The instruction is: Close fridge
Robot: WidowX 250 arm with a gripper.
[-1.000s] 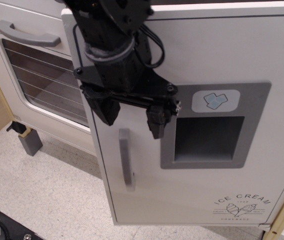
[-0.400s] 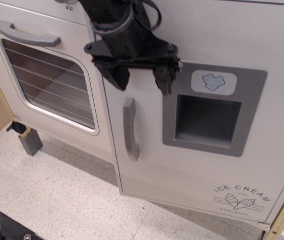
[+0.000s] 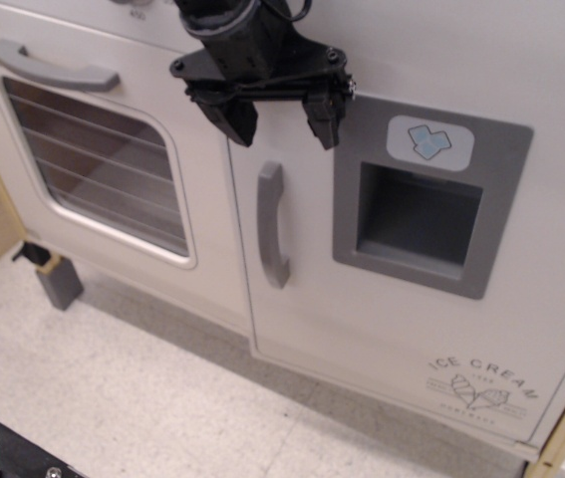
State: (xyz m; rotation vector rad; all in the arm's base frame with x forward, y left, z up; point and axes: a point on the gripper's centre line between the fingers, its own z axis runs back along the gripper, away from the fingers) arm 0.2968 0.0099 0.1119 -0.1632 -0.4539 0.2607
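The white fridge door (image 3: 382,329) fills the right half of the view. It carries a vertical grey handle (image 3: 272,224), a grey dispenser panel (image 3: 426,204) with a blue ice icon, and an "ICE CREAM" print at the lower right. The door lies nearly flush with the cabinet front beside the oven. My black gripper (image 3: 280,121) is open and empty, its two fingers pointing down against the door's upper left, just above the handle.
The white oven door (image 3: 93,159) with a window and a horizontal grey handle (image 3: 53,68) is at the left. A grey cabinet foot (image 3: 60,282) stands on the speckled floor (image 3: 133,398). A wooden edge runs at the far right.
The fridge door has swung back toward the cabinet and now sits almost flush. My gripper moved back with the door, staying open.
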